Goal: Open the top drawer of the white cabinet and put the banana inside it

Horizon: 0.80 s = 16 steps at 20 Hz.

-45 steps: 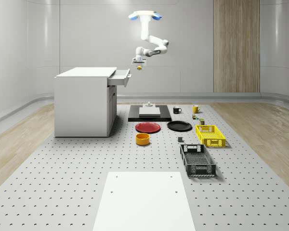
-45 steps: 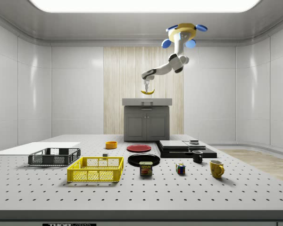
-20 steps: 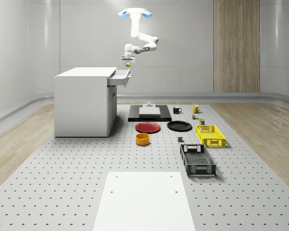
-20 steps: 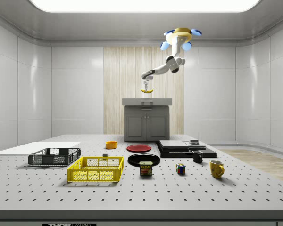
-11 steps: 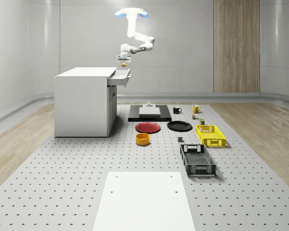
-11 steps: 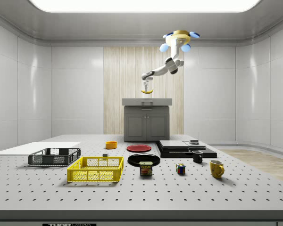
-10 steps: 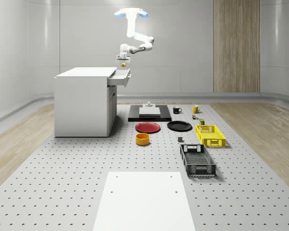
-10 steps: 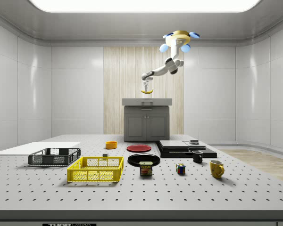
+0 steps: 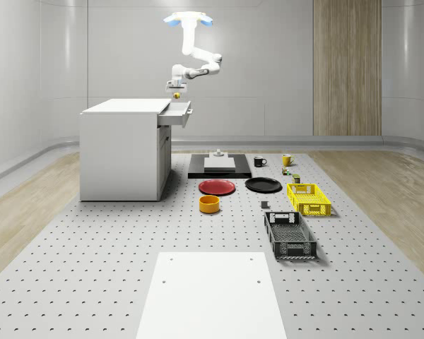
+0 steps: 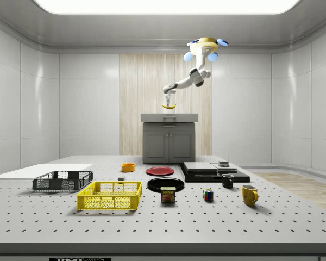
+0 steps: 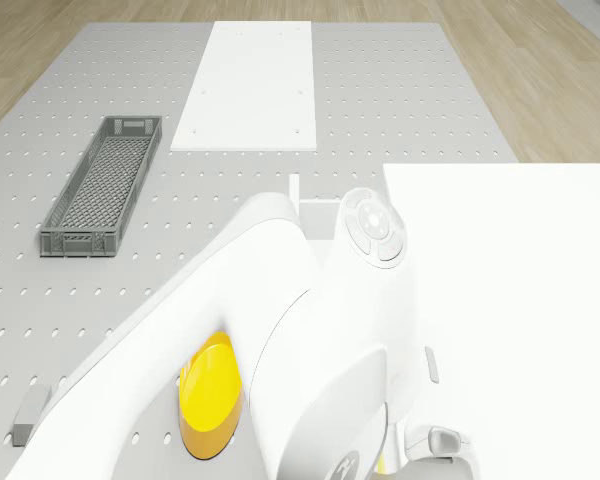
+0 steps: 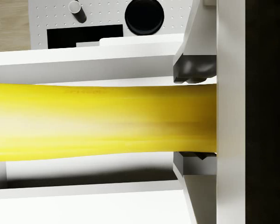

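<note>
Banana [image 12: 102, 122] is held in the gripper [image 12: 196, 114] — in the wrist view the yellow fruit lies across between the two dark fingertips [image 12: 194, 70], which press it from both sides. Under it in that view is the pulled-out top drawer [image 12: 93, 175], with its white walls and its pale inside.

In the whole-scene view the gripper [image 9: 176, 85] hangs in the air just above the open top drawer [image 9: 177, 113], and the banana [image 9: 177, 94] shows as a small yellow spot below it, not touching the drawer. In the side view the banana [image 10: 169, 106] hangs a little above the top of the white cabinet [image 10: 169, 141], apart from it.

From the gripper the arm [image 9: 198, 65] goes up with a bend to the drone [image 9: 188, 19], which hovers high near the ceiling, over the front of the white cabinet [image 9: 124, 152] and a bit toward the whole-scene view's right of the drawer. In the side view the drone [image 10: 206, 44] is up and to the right of the cabinet.

Farther out, on the perforated table [image 9: 71, 268] — a black platform [image 9: 220, 169], a red plate [image 9: 217, 187], a black plate [image 9: 263, 185], an orange bowl [image 9: 210, 204], a yellow crate [image 9: 308, 199] and a dark grey crate [image 9: 290, 235]. The drone view shows the arm [image 11: 280, 340] close, the dark grey crate [image 11: 105, 195] and a white board [image 11: 250, 85] on the table.
</note>
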Tool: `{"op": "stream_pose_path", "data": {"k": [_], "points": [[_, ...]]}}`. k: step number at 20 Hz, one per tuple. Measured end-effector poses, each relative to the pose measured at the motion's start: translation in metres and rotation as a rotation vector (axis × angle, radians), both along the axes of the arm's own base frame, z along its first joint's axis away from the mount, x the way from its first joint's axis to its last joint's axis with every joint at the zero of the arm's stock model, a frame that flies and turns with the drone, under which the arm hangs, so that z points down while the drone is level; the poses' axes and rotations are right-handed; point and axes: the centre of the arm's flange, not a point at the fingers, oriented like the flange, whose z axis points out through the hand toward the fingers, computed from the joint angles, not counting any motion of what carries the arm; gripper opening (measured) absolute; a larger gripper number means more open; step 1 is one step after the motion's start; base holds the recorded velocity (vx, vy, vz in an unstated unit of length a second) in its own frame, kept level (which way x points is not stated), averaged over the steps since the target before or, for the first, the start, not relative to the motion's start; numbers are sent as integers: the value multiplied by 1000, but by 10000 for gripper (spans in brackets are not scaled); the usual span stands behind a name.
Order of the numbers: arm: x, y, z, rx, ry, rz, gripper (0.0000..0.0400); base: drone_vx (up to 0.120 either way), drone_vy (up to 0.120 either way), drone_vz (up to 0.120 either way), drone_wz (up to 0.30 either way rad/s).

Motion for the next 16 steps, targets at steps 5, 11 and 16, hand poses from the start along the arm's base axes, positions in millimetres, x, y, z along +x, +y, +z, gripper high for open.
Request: {"op": "stream_pose_path", "data": {"k": [5, 11, 16], "points": [[0, 0, 18, 0, 0, 0, 193, 0, 0, 0, 0], [0, 0, 35, 0, 0, 1, 193, 0, 0, 0, 0], [0, 0, 51, 0, 0, 1, 193, 0, 0, 0, 0]]}}
